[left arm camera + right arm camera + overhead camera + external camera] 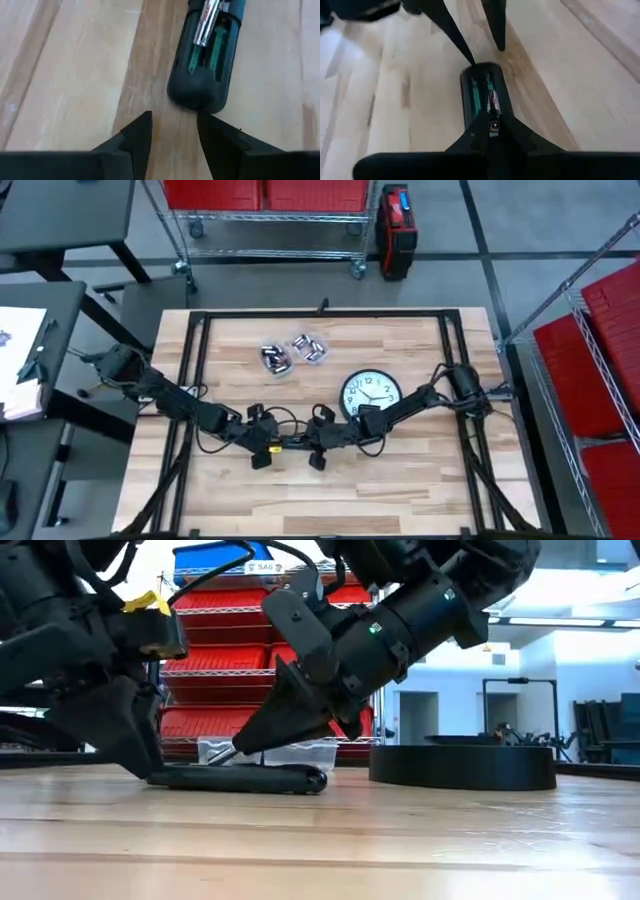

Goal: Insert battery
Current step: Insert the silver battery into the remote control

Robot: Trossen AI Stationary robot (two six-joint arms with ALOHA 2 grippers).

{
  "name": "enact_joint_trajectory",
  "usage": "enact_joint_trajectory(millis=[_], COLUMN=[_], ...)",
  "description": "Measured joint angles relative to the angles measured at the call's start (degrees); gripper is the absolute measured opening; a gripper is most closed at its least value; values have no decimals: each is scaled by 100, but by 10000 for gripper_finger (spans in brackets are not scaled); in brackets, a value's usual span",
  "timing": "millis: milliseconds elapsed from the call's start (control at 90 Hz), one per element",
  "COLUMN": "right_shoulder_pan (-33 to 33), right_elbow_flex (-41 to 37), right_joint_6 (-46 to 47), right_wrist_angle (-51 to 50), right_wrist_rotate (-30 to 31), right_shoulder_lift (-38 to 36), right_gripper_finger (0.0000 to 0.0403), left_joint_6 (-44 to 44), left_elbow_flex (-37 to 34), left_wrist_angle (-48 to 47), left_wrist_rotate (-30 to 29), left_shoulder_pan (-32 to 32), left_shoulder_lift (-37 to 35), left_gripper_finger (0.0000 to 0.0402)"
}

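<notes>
I hold a battery (493, 111) pinched between the fingers of my right gripper (493, 126), its end cap facing my wrist camera and its far end angled down into the open compartment of a black remote (481, 97). The remote lies flat on the wooden desk (400, 480), near the middle of the desk and a little toward its front edge, with green circuit board showing in both battery slots. In the low view my right gripper (245, 745) slopes down to meet the remote's upper face.

My left gripper (172, 132) sits at the remote's other end, fingers spread apart and holding nothing, their tips just beside the rounded end of the remote (205, 65) but not clearly touching it.

A wall clock (371, 393) lies face up on the desk to the right of centre. Two clear tubs of batteries (292, 353) stand toward the back edge.
</notes>
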Motion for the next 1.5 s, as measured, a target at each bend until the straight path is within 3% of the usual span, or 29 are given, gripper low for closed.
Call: enact_joint_trajectory(millis=[189,600,856,1233,1500], right_shoulder_pan=[2,2,2,2,-4], right_elbow_flex=[0,9,9,9,15], right_joint_6=[105,260,271,269,-33], right_wrist_angle=[-33,-347,-369,-366,-345], right_wrist_rotate=[-2,-2,-15,-37,-225], right_shoulder_lift=[-2,-15,-15,-15,33], right_gripper_finger=[11,11,11,11,11], left_joint_6=[206,390,807,811,715], left_elbow_flex=[4,29,140,136,136], left_wrist_angle=[551,572,-369,488,571], left_wrist_rotate=[5,22,114,282,296], left_shoulder_pan=[0,-1,-4,-13,-13], left_shoulder_lift=[26,-57,-72,555,563], left_gripper_finger=[137,137,134,40,28])
